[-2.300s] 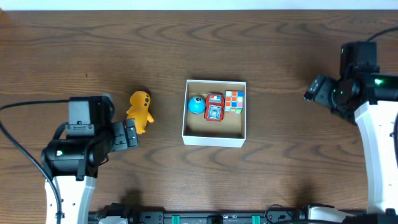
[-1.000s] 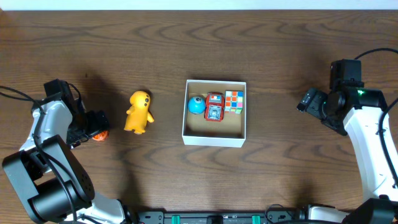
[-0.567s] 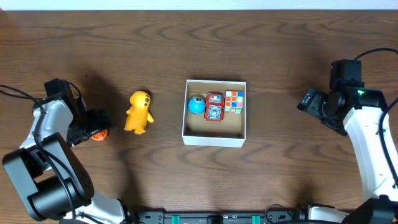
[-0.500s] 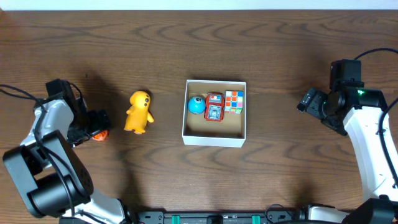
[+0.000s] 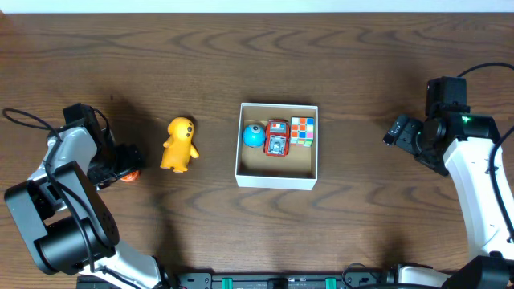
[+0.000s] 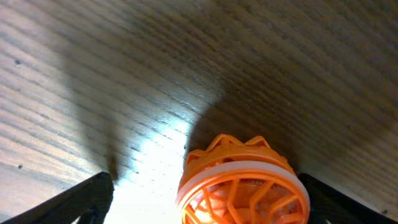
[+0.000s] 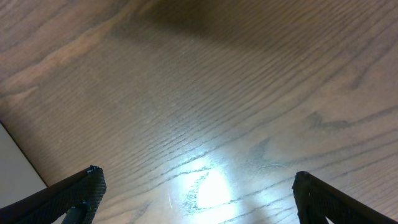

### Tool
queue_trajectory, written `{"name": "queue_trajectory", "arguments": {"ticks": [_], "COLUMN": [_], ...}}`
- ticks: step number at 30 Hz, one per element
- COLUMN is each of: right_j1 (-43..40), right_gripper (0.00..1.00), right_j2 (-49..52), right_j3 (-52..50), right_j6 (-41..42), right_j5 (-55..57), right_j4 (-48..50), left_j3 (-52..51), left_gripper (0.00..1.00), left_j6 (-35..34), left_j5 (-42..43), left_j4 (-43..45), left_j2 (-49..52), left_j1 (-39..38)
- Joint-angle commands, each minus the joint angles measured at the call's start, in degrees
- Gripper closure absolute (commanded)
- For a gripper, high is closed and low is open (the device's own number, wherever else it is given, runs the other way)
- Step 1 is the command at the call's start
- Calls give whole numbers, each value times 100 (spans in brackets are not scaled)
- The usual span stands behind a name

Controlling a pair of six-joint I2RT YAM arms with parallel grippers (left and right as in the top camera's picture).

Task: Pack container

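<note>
Brown wood surface (image 5: pixel 377 48) carries the container (image 5: pixel 277 182), with a blue ball (image 5: pixel 254 136), red toy (image 5: pixel 277 138) and colour cube (image 5: pixel 303 130) ranged along its far wall. A yellow figure (image 5: pixel 179 145) lies just left of the container. Farther left, my left claw (image 5: pixel 124 170) is released, fingers straddling an orange lattice ball (image 6: pixel 242 186). Well right of the container, my right claw (image 7: pixel 199 190) is released over bare wood.

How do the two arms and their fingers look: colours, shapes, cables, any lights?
The left arm and right arm have white links and black rounded joints. A thin black cable runs to each. The right shows a green light. The fingers are black.
</note>
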Motion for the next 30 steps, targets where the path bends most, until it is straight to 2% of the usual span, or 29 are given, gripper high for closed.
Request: {"name": "queue_trajectory", "arguments": {"ticks": [1, 7, 10, 16, 19, 26, 27, 30], "right_j1": [-33, -33, -33, -33, -33, -138, -190, -404], "right_gripper": [1, 1, 1, 1, 1, 1, 1, 1], "right_j2": [37, 37, 37, 37, 37, 37, 37, 37], "right_j3": [-17, -17, -17, -17, -17, -17, -17, -17], "right_j6": [-70, -70, -70, -72, -136, -170, -170, -175], "right_j5": [-4, -4, -4, -4, -4, -50, -103, -367], "right_j4": [-15, -15, -13, -13, -9, 190, 212, 251], "left_j3": [44, 44, 46, 79, 219, 1071, 1209, 1626], "left_gripper": [19, 41, 45, 63, 68, 81, 86, 87], "left_j6": [-63, -81, -98, -103, -105, -120, -120, -118], "left_j5": [-83, -81, -81, -79, -76, -79, -76, -81], "left_j4": [0, 0, -2, -22, -186, -953, -1067, -1386], "left_j2": [52, 52, 50, 42, -20, -520, -614, -981], "left_j1": [-13, -13, -13, -13, -66, -697, -828, -1333]}}
